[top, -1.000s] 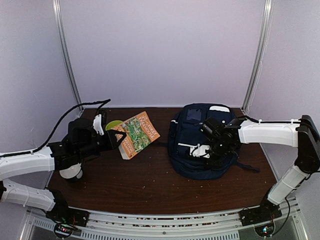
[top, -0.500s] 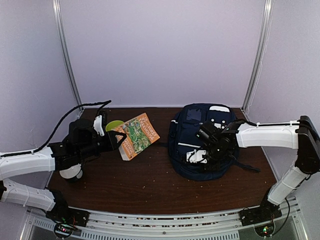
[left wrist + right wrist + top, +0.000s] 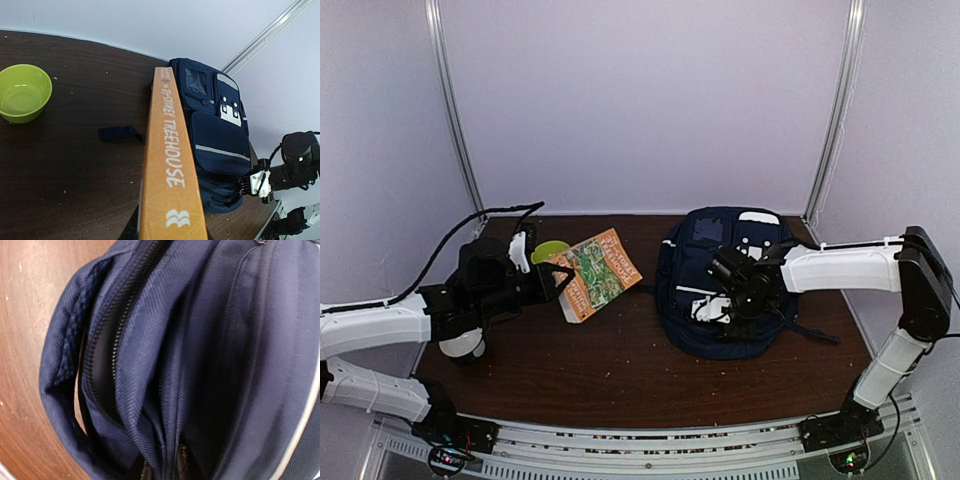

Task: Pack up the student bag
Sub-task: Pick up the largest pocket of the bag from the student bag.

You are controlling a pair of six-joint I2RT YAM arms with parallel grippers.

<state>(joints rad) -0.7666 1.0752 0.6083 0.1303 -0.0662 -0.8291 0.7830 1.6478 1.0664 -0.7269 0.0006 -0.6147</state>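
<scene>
The student bag (image 3: 720, 270) lies flat at the right of the table, navy with white patches and a white stripe (image 3: 222, 152). Its main zip is closed along the near edge (image 3: 100, 365). My right gripper (image 3: 715, 308) sits on that near edge, its dark fingertips (image 3: 145, 471) pinching a fold of the bag's fabric (image 3: 165, 440). My left gripper (image 3: 555, 280) is shut on an orange book (image 3: 597, 270), holding it above the table left of the bag. The book's spine (image 3: 170, 165) runs up the middle of the left wrist view and hides the fingers.
A green bowl (image 3: 548, 250) sits behind the book near the back left. A white cylinder (image 3: 460, 345) stands under my left arm. One dark bag strap (image 3: 117, 133) trails onto the table toward the book. The back wall and metal posts close the far side.
My right gripper has barely moved at the bag's near edge, and its jaws have closed on the fabric. The left arm and book stayed put.
</scene>
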